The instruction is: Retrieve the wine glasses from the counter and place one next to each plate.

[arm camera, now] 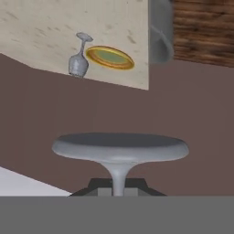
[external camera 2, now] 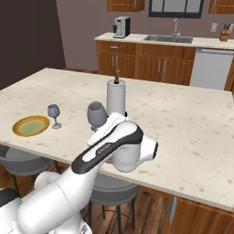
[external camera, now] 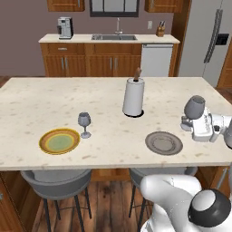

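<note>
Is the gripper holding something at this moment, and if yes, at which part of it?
Yes. The gripper is shut on a wine glass, gripping its thin stem; in the hand view the stem rises between the fingertips to the flat round foot.

A wine glass stands just right of the rimmed plate.

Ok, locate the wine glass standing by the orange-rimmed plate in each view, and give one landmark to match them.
Left base view: the standing wine glass is left of centre on the island, just right of the orange-rimmed plate.
Right base view: far left, again right of that plate.
Hand view: upper left, appearing upside down, left of the plate.
Shared landmark: the orange-rimmed plate.
</note>
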Available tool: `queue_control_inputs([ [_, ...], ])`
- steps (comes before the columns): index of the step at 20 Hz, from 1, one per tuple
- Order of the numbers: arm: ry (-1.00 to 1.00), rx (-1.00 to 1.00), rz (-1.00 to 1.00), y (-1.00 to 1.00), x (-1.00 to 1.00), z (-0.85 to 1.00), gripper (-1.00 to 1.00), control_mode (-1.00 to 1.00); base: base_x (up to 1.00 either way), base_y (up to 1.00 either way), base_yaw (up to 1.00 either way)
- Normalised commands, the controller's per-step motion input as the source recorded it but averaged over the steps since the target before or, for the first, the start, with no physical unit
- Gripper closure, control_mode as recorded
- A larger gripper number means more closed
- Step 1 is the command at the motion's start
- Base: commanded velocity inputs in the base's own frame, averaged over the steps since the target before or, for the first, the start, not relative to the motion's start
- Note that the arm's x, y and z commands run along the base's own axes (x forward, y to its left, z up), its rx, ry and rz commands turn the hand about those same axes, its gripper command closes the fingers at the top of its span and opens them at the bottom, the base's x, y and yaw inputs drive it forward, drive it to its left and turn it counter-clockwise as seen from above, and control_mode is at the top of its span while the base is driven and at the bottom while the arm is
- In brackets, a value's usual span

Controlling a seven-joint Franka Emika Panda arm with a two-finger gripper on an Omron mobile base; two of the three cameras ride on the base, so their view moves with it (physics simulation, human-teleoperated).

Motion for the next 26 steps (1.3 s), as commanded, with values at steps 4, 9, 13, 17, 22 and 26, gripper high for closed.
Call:
queue_control_inputs([
  [4, 0.09, -0.1, 0.0, -0.39, 0.29, -0.63, 1.0, -1.0, 0.0, 0.0, 0.0],
  [9, 0.1, -0.11, 0.0, -0.34, 0.49, -0.59, 1.0, -1.0, 0.0, 0.0, 0.0],
  [13, 0.15, -0.06, 0.0, -0.39, 0.68, -0.52, 1.0, -1.0, 0.0, 0.0, 0.0],
  [17, 0.1, -0.01, 0.0, -0.43, 0.6, -0.42, 1.0, -1.0, 0.0, 0.0, 0.0],
  [22, 0.01, 0.0, 0.0, -0.53, 0.24, -0.27, 1.0, -1.0, 0.0, 0.0, 0.0],
  [26, 0.0, 0.0, 0.0, -0.53, 0.1, -0.29, 1.0, -1.0, 0.0, 0.0, 0.0],
])
